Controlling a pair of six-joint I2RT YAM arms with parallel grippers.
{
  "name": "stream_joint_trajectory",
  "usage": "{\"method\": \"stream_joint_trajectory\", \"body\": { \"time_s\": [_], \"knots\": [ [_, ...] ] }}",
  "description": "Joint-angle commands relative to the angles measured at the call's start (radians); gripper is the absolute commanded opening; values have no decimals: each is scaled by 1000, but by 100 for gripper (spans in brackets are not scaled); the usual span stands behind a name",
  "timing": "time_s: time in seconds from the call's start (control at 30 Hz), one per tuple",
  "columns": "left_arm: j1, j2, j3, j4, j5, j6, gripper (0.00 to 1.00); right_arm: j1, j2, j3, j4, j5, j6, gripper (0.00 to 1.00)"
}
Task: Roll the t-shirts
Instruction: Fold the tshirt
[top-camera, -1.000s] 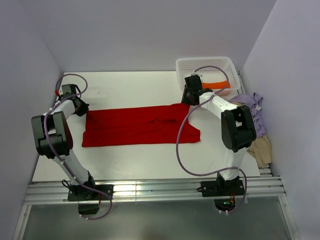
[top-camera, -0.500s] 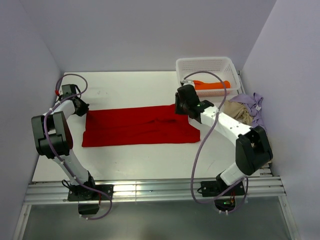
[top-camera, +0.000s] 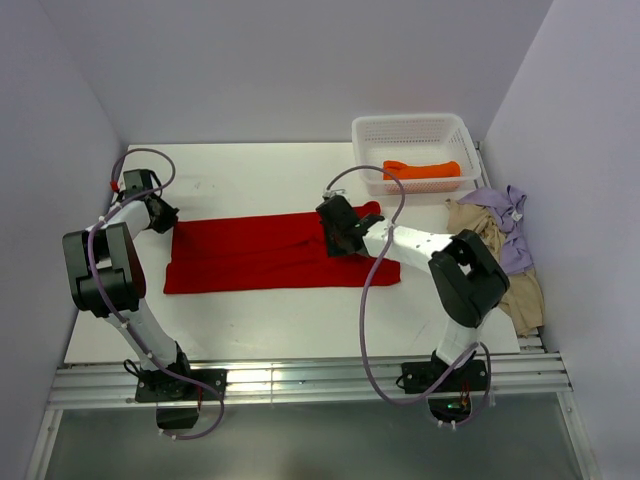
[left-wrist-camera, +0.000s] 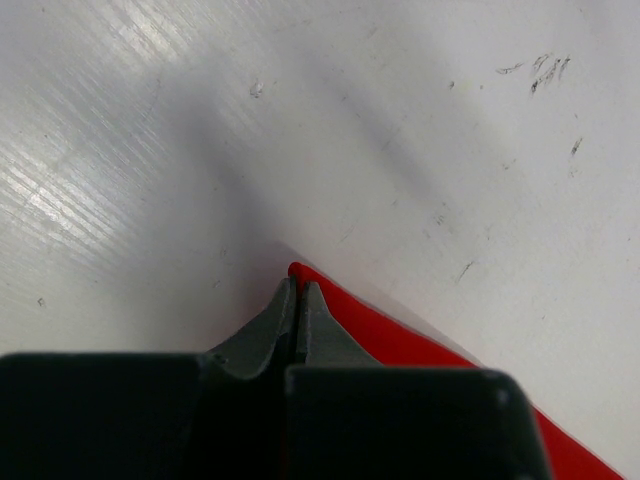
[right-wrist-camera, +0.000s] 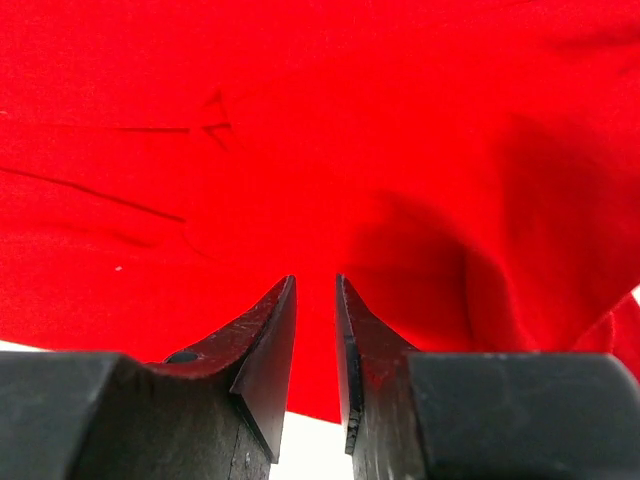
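A bright red t-shirt (top-camera: 250, 255) lies folded into a long strip across the table's middle. My left gripper (top-camera: 166, 218) is at the strip's far left corner, shut on it; in the left wrist view its jaws (left-wrist-camera: 298, 285) pinch the red corner (left-wrist-camera: 400, 340). My right gripper (top-camera: 332, 238) hovers low over the strip's right part. In the right wrist view it (right-wrist-camera: 315, 282) is open a narrow gap with nothing between its fingers, and red cloth (right-wrist-camera: 320, 120) fills the view ahead. An orange t-shirt (top-camera: 425, 170) lies rolled in the basket.
The white mesh basket (top-camera: 408, 128) stands at the back right. A lavender t-shirt (top-camera: 512, 228) and a beige t-shirt (top-camera: 525, 298) lie heaped along the right wall. The red strip's right end is rumpled near my right arm.
My right arm swung from the basket leftward and down onto the red t-shirt's right part, its jaws narrowing. The left gripper stayed on its corner.
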Motion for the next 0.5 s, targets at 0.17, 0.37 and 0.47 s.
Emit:
{"method": "stream_joint_trajectory", "body": {
  "time_s": [0.17,0.37,0.47],
  "knots": [
    [6,-20,-6,50,30,0,0,9,102,104,1,71,12,33],
    [4,-13,-6,56,30,-2,0,7,152,143,-13,129,9,36],
    [4,-10,0,50,30,0,0,7,172,158,-16,149,0,37]
  ]
}}
